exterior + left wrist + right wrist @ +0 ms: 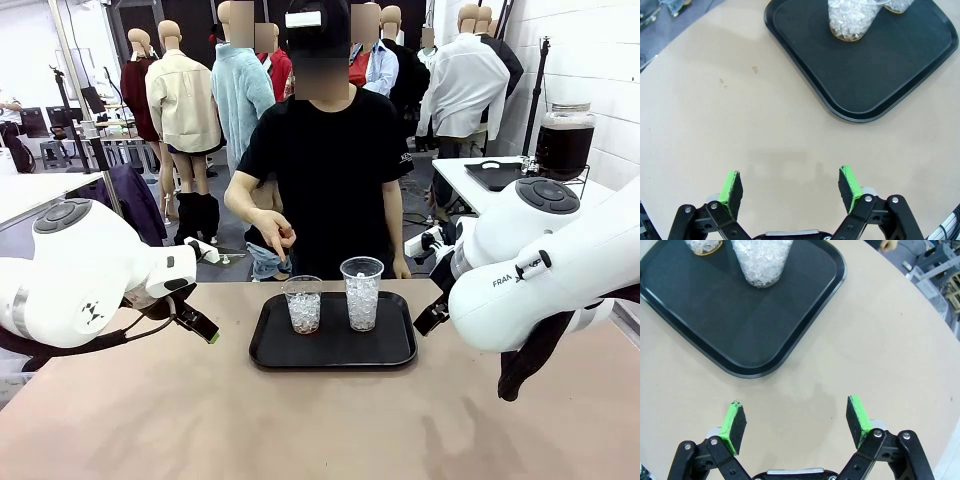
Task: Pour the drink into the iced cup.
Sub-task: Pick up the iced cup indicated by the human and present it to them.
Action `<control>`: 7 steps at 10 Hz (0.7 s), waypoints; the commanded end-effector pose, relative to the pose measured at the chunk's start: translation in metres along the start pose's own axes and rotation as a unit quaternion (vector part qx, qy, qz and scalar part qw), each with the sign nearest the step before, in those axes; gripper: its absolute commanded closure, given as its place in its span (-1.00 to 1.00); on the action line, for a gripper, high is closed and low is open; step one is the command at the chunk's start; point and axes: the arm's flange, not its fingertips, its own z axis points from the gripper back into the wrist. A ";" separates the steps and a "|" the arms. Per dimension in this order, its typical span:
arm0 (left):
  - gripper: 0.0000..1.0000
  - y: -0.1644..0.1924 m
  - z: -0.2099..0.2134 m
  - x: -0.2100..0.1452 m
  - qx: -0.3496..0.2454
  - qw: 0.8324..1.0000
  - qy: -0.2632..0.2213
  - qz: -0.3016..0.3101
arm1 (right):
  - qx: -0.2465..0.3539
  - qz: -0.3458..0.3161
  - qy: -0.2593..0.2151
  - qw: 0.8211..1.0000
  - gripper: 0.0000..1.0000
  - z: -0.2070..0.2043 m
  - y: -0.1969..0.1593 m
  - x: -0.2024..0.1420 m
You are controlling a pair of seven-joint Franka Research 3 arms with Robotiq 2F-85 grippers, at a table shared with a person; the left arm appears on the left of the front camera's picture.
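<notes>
Pour looks unstarted: left gripper (789, 174) and right gripper (795, 405) wide open, empty; iced cups (361, 293) on tray (330, 352) at 12 o'clock, shorter one showing only an amber trace; dark drink (563, 148) in jar (571, 110) at 2 o'clock.

A tray (300, 352) lies in the middle of the counter (320, 430), nearer the far side. Two cups stand side by side on the tray, the left cup (303, 305) and the right cup (361, 293), both with ice in them. A person (330, 160) stands behind the counter, with one hand (272, 232) above and just behind the left cup. The left pincer (205, 330) hangs over the counter left of the tray, and the right pincer (432, 318) is right of the tray. Far behind on the right, a jar (563, 115) with the drink (563, 150) in it stands on another table (460, 185).
</notes>
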 end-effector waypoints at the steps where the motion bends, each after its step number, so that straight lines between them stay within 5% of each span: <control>1: -1.00 0.002 0.000 0.000 0.000 1.000 0.000 0.002 | 0.000 0.000 0.000 1.000 -1.00 0.000 0.000 0.000; 7: -1.00 0.002 0.000 0.000 0.000 1.000 0.000 0.002 | 0.000 0.000 0.000 1.000 -1.00 0.000 0.000 0.000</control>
